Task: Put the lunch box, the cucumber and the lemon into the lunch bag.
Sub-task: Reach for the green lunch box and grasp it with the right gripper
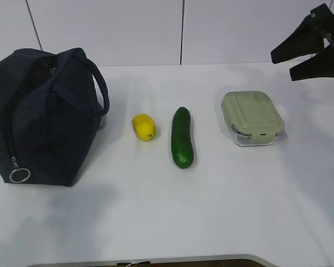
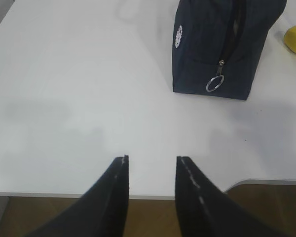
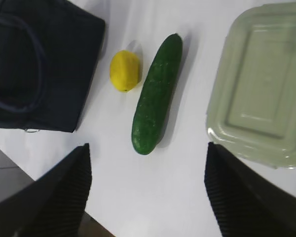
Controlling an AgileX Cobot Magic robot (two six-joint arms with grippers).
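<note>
R claw (image 3: 145, 192) wide open, empty, above table near lunch box | L claw (image 2: 152, 170) part-open, empty | risk: dark navy fabric lunch bag (image 1: 42, 117) zip looks barely open, items may jam

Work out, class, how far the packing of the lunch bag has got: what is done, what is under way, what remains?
Done: nothing is packed. The lemon, cucumber and lunch box all lie on the table beside the lunch bag. Under way: the right hand hangs open above the table near the lunch box, holding nothing; the left hand is empty too. Left: all three items must go in.
</note>
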